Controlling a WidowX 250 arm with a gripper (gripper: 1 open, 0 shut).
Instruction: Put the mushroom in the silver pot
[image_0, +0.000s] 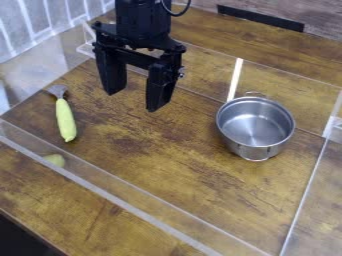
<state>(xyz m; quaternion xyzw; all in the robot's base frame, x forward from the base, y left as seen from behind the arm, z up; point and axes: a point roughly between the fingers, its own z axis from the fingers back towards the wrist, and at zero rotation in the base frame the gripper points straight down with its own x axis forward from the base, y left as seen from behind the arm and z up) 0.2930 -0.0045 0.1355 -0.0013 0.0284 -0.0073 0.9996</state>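
The mushroom (64, 119) is a slim yellow-green piece with a dark tip at its far end, lying on the wooden table at the left. The silver pot (255, 127) stands upright at the right, its shiny inside holding nothing. My black gripper (136, 88) hangs above the table between them, pointing down, its two fingers spread apart with nothing between them. It sits up and to the right of the mushroom and to the left of the pot, touching neither.
Clear plastic walls (160, 210) fence the work area along the front, left and right. A small pale yellowish blob (54, 160) shows through the front panel. A dark object (261, 16) lies at the back of the wooden table (174, 150).
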